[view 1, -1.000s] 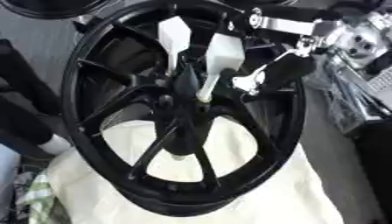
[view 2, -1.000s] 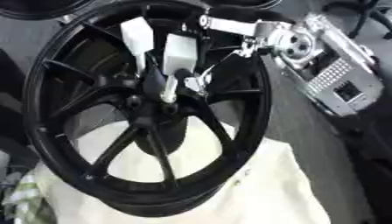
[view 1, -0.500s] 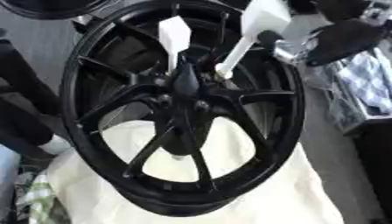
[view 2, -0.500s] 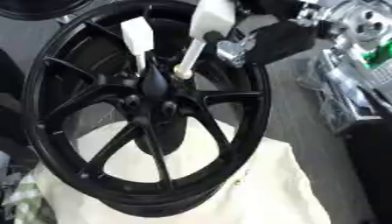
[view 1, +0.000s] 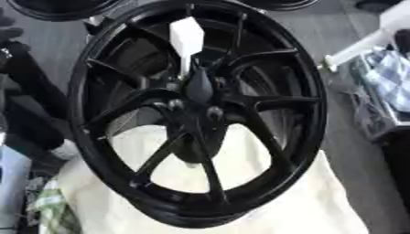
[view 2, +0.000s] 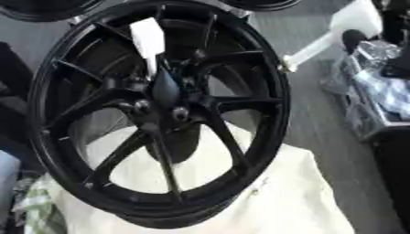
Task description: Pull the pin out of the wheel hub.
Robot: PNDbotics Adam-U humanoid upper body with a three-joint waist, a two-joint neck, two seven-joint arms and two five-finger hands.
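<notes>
A black spoked wheel hub (view 1: pixel 200 114) stands tilted on a cream cloth (view 1: pixel 328 205). One white pin (view 1: pixel 186 40) still sticks in the hub just above its centre cone (view 1: pixel 198 87). A second white pin (view 2: pixel 332 34) hangs clear of the wheel's right rim, thin end pointing down-left. My right hand (view 2: pixel 391 20) shows as a dark shape at the upper right edge, shut on this pin's wide end. My left hand shows at the left edge of the left eye view.
More black rims lie along the top edge (view 1: pixel 64 9). A metal box with bagged items (view 2: pixel 376 96) stands at the right. A dark bulky shape (view 1: pixel 28 100) fills the left edge, and a green patterned cloth (view 1: pixel 56 210) lies at the lower left.
My right hand has drawn the second white pin out of the hub and carried it right, beyond the rim. The other pin stays in place.
</notes>
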